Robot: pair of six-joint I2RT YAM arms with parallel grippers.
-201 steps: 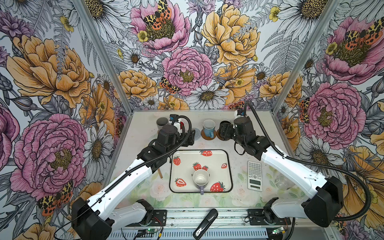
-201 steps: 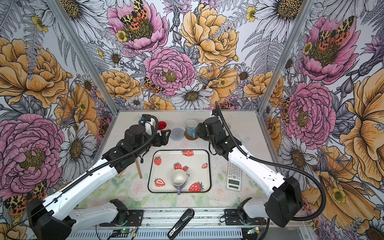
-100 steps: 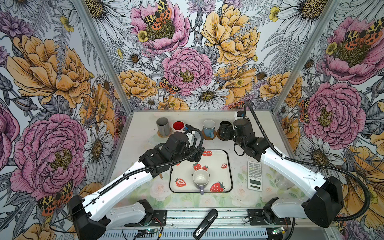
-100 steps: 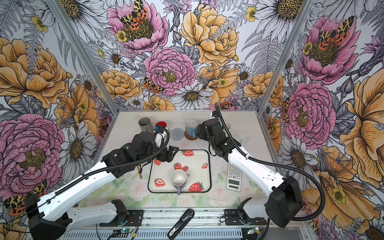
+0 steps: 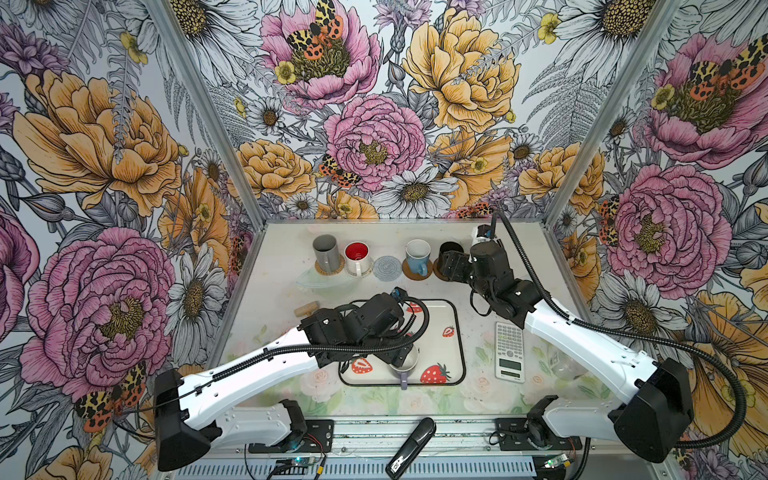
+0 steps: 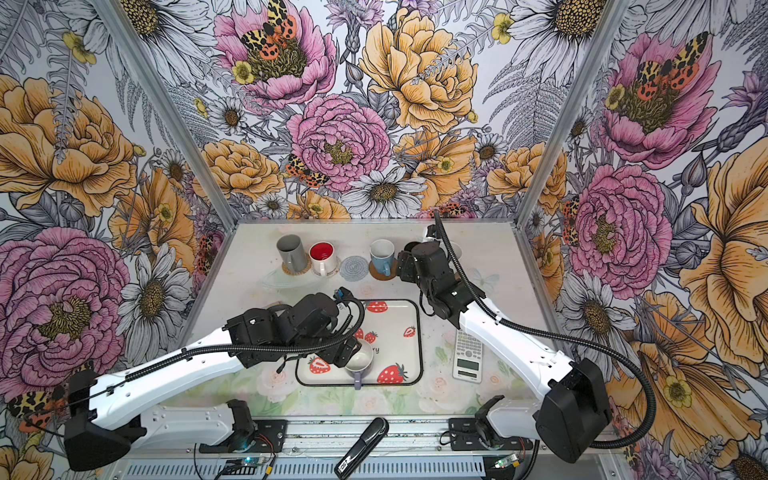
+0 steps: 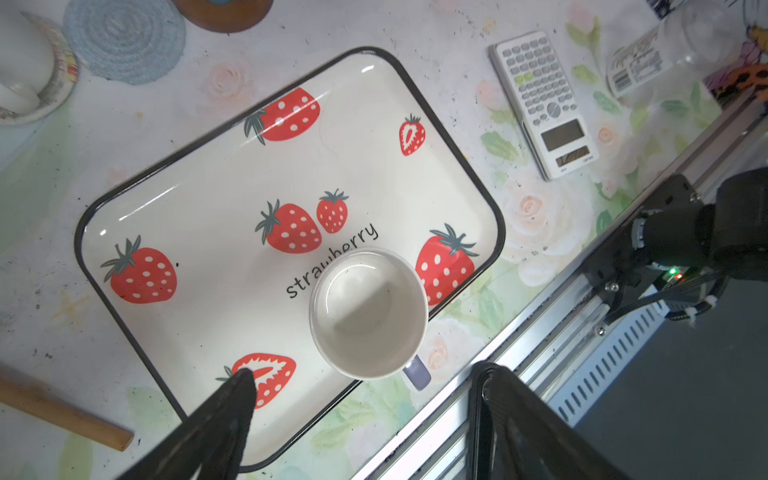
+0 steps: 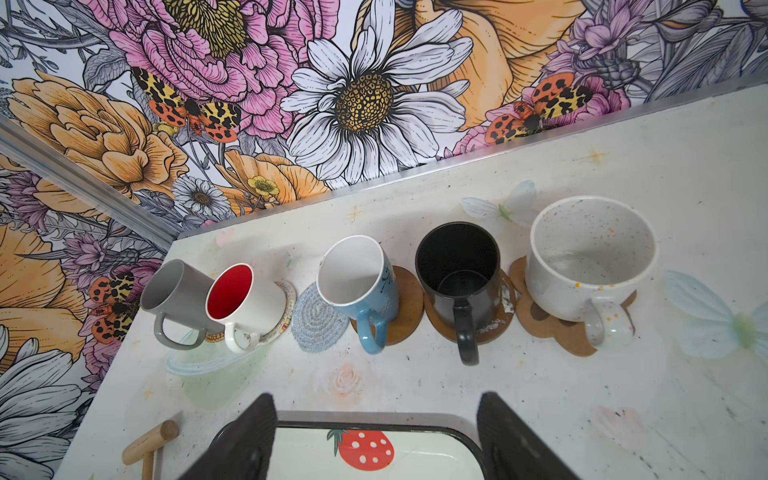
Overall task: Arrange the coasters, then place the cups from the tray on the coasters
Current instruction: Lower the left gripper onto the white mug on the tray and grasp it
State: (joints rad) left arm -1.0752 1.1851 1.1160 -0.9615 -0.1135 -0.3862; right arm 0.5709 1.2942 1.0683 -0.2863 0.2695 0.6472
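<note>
At 6 o'clock on the strawberry tray (image 5: 440,316), hovering the spread, empty left gripper (image 7: 365,372) over the lavender mug (image 7: 369,313) and risking clipping its rim, tipping it, or bumping the blue mug (image 5: 417,259) beside the bare grey-blue crochet coaster (image 5: 387,268) at 12 o'clock.

"What's on that cream, black-rimmed strawberry tray (image 6: 401,328)?"

"One lavender mug with a white inside (image 6: 362,360), near the front edge. The left gripper (image 6: 345,353) overlaps its left rim."

"And at the back?"

"A row: tall grey mug (image 6: 291,251), white mug with red inside (image 6: 323,257), round grey-blue crochet coaster (image 6: 354,268), blue mug (image 6: 382,255)."
</note>
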